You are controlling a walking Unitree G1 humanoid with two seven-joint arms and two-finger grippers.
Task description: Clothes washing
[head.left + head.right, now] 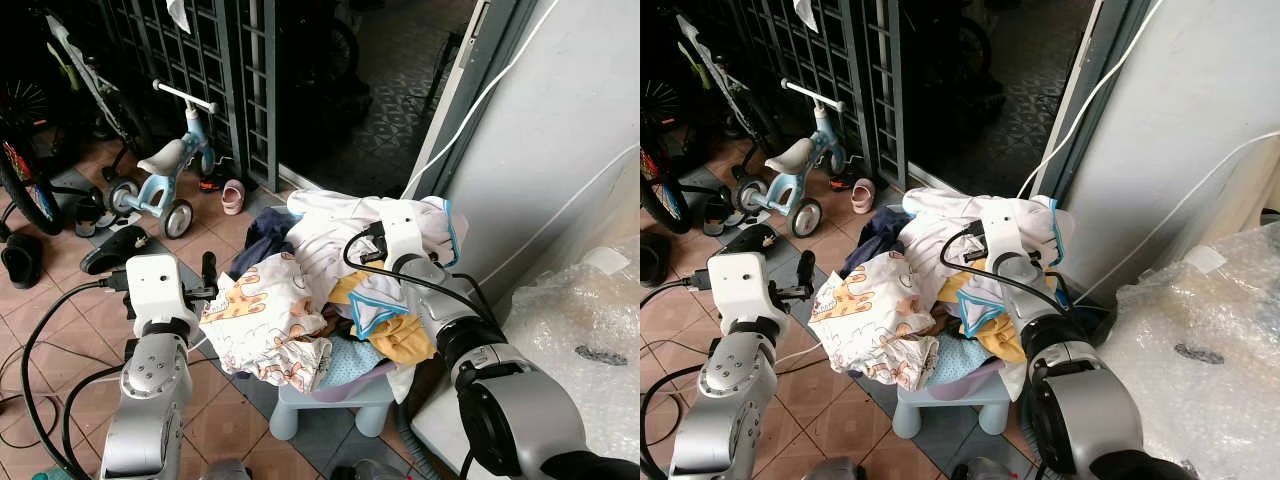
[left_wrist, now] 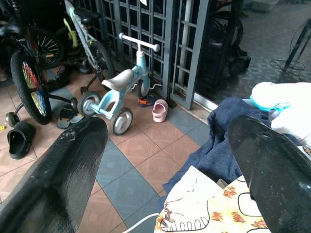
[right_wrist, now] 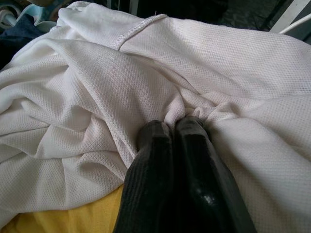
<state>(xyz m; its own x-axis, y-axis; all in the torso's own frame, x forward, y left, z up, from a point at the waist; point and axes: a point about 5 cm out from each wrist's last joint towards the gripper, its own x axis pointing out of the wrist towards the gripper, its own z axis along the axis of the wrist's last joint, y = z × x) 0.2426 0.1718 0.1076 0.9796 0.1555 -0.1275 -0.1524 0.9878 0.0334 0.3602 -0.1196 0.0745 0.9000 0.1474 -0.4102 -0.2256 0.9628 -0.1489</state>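
Note:
A heap of clothes (image 1: pixel 300 300) lies piled in a tub on a small pale blue stool (image 1: pixel 330 405). On top is a white mesh garment (image 3: pixel 146 73). My right gripper (image 3: pixel 172 127) is shut on a pinched fold of it, near the top of the heap. Below it lie a giraffe-print cloth (image 1: pixel 255 310), a navy cloth (image 2: pixel 218 145) and a yellow piece (image 1: pixel 405 340). My left gripper (image 2: pixel 167 133) is open and holds nothing. It hovers at the left side of the heap, just above the giraffe-print cloth.
A child's balance bike (image 1: pixel 165 170), a pink shoe (image 1: pixel 232 196) and black sandals (image 1: pixel 115 250) lie on the tiled floor to the left. Behind are a bicycle (image 1: pixel 25 180) and a metal grille gate (image 1: pixel 200 60). Right of the heap are a white wall (image 1: pixel 560 120) and bubble wrap (image 1: pixel 580 320).

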